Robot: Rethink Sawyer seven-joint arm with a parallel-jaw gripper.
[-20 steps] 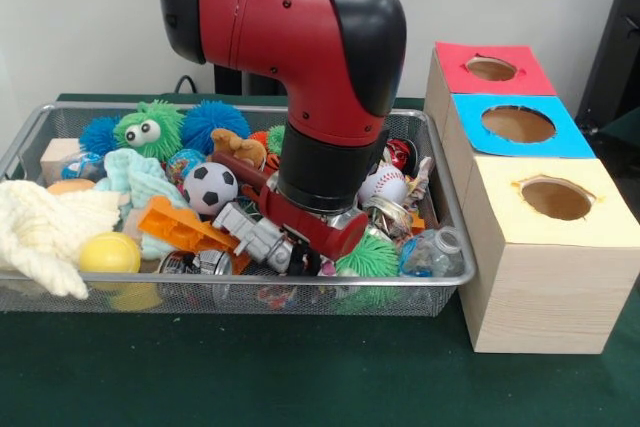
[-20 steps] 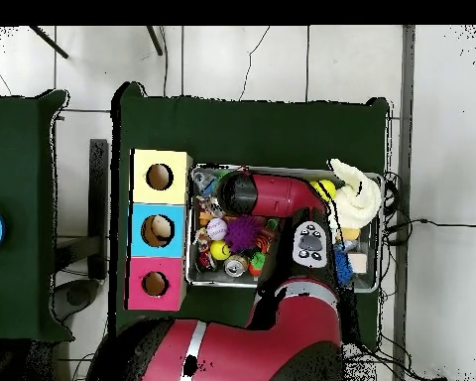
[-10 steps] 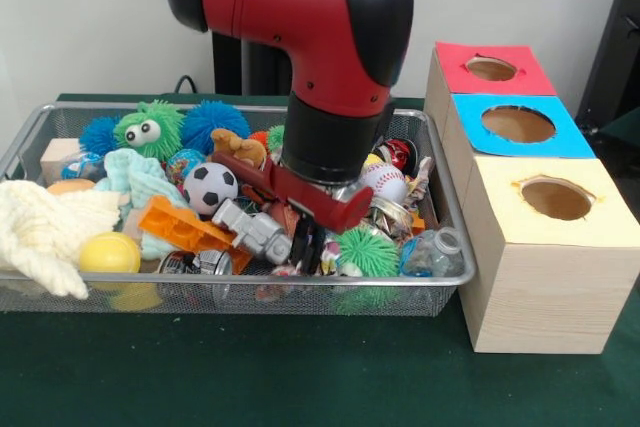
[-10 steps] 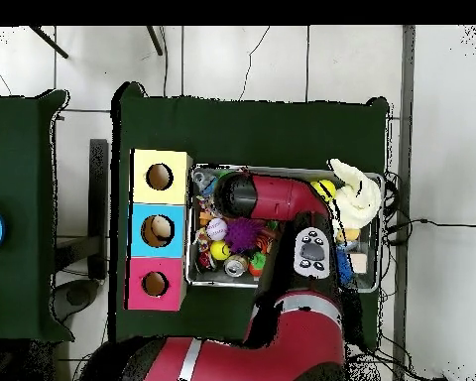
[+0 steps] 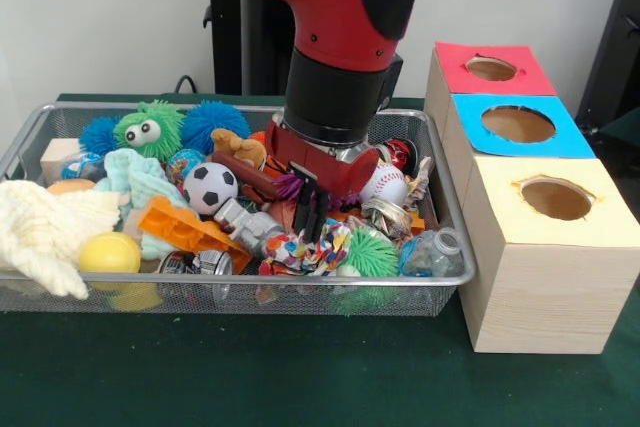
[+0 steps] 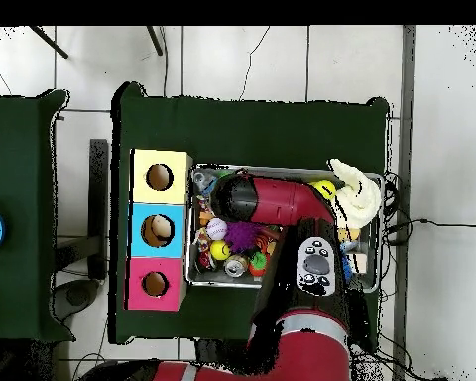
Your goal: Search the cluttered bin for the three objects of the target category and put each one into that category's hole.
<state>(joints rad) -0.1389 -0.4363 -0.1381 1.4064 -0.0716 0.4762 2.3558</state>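
Risk: my claw (image 5: 311, 215) hangs in the densest clutter near the middle of the wire bin (image 5: 452, 209), toward its front rim. A snagged neighbour could ride along and spill. Its dark fingers (image 5: 303, 213) stand close together, tips at a multicoloured cloth toy (image 5: 305, 249); whether they pinch it I cannot tell. Target category unknown; the three holed boxes (image 5: 545, 247) sit against the bin's right end.
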